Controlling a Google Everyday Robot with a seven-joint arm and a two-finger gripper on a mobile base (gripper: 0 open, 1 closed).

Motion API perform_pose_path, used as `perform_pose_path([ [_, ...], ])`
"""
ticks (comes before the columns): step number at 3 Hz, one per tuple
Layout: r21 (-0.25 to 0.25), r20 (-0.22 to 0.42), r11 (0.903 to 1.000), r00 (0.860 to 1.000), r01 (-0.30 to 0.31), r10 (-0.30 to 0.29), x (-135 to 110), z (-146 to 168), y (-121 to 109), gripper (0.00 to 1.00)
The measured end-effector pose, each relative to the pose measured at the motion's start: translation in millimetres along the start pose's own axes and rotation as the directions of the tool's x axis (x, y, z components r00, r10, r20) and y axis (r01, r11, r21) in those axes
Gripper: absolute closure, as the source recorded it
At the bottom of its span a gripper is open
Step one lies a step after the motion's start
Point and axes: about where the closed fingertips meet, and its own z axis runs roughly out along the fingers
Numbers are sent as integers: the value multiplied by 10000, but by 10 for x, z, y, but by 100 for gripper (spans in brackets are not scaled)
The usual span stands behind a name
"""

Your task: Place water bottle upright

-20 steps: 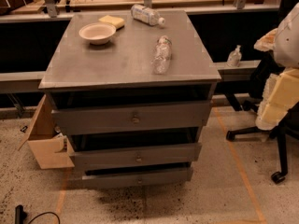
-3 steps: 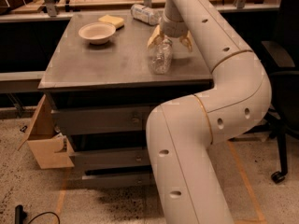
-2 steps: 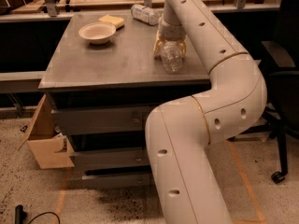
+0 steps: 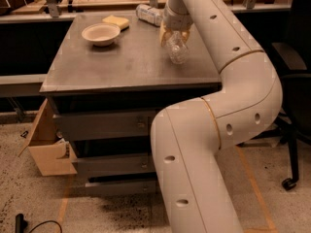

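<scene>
Clasping pincer around tilted water bottle

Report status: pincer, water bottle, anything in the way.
Pincer over tabletop rear, shut on water bottle. Bottle tilted, not yet upright. Second bottle lies just behind; bowl well to the side.

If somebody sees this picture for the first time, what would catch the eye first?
The big white robot arm fills the right foreground and bends up to the grey table. There its gripper holds the water bottle, tilted, over the table's right part. A pale bowl sits at the back left.
</scene>
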Motion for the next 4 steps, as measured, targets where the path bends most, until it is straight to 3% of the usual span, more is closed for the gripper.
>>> perform_pose_path([
  [1,-749,1315,9818,9777,1745,-1637,-167,-533,85,100],
  [2,-1528,1827,9455,9485,2875,-2589,-94,-748,62,100],
  [3,-1997,1912,9293,9425,3108,-2741,6,-822,-11,100],
  [4,-1982,1168,9321,9515,3031,-2845,164,-711,-59,100],
])
